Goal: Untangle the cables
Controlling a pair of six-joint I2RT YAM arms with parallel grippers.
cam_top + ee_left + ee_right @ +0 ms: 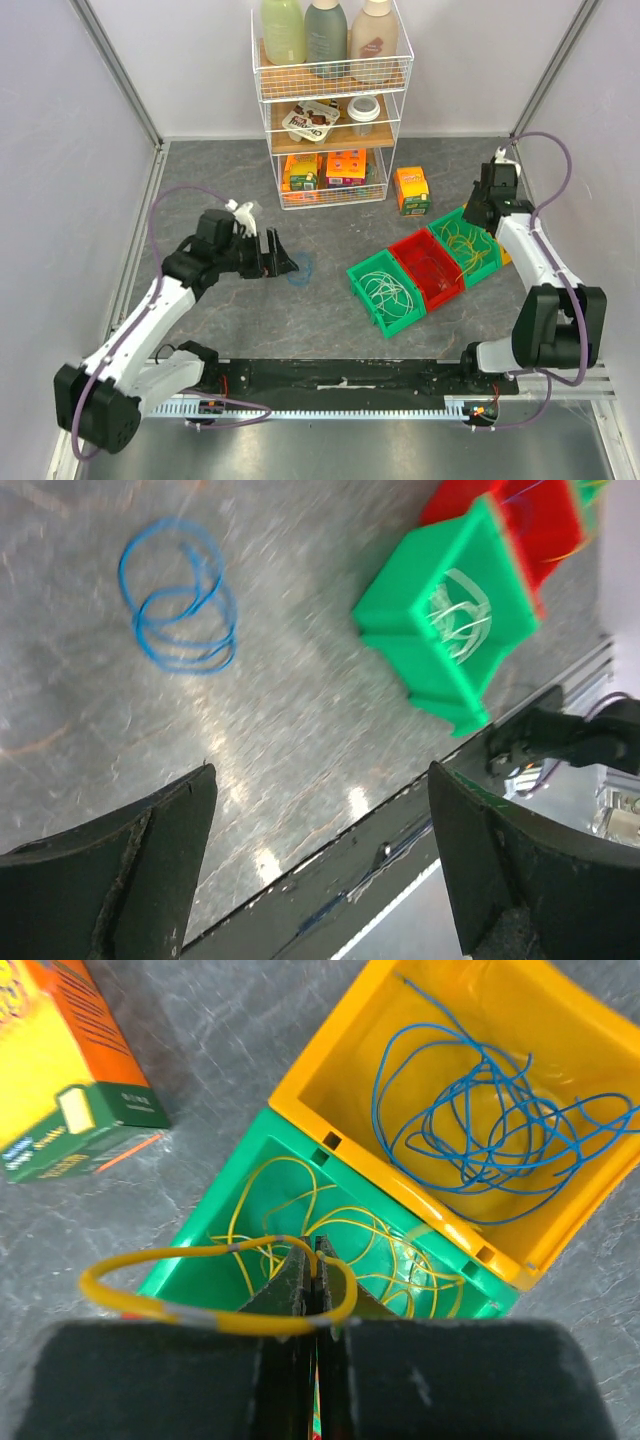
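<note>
A thin blue cable point(300, 268) lies in loose loops on the grey table just right of my left gripper point(277, 256). The left wrist view shows the blue cable point(180, 605) ahead of that gripper point(320, 780), which is open, empty and apart from it. My right gripper point(314, 1247) is shut on a yellow cable point(200, 1310), held in a loop above a green bin point(215, 1230) of yellow cables. In the top view this gripper point(474, 222) is over that bin point(470, 250). Beside it a yellow bin point(330, 1060) holds more blue cables point(480, 1110).
A green bin point(372, 300) of white cables point(455, 605) and a red bin point(428, 265) stand in a row at centre right. An orange box point(411, 189) lies behind them. A wire shelf rack point(330, 110) with bottles and boxes stands at the back.
</note>
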